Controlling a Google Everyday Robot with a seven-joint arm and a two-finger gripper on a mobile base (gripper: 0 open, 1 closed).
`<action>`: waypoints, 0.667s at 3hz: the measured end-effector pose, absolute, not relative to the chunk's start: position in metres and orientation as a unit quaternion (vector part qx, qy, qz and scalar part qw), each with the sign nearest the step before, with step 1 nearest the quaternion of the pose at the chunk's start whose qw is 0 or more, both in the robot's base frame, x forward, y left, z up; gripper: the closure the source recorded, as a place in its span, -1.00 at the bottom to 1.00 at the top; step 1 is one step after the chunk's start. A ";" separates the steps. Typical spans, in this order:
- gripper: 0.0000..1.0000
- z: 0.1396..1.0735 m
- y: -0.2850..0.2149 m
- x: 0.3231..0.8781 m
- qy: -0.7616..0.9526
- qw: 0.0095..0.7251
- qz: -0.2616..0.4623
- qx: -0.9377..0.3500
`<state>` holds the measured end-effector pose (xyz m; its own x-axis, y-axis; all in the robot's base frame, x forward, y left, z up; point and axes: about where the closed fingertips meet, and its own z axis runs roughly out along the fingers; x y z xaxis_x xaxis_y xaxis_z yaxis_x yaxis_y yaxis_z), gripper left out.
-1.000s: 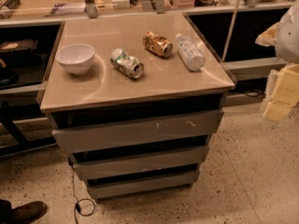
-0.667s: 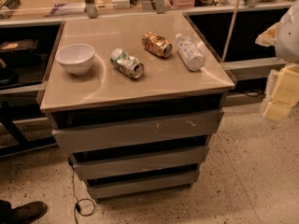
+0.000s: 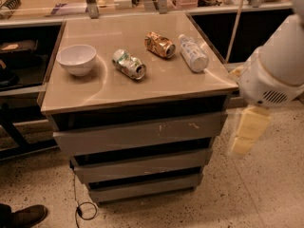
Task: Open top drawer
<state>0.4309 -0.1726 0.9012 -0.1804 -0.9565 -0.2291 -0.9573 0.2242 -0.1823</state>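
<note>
Top drawer (image 3: 137, 134) shut, just left of end effector (image 3: 248, 131), not touching. End effector has dropped beside the drawer's right edge since a second ago; its state: open. Approach underway, pull not begun.

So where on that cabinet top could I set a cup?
The front strip of the tan cabinet top, ahead of the white bowl and crushed silver can, is bare. It is crowded around the crushed gold can and clear plastic bottle. The pale gripper hangs right of the cabinet.
</note>
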 end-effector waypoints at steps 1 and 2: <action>-1.00 0.841 -0.145 0.433 0.764 0.135 0.022 -0.631; -1.00 0.792 -0.126 0.447 0.761 0.131 0.030 -0.635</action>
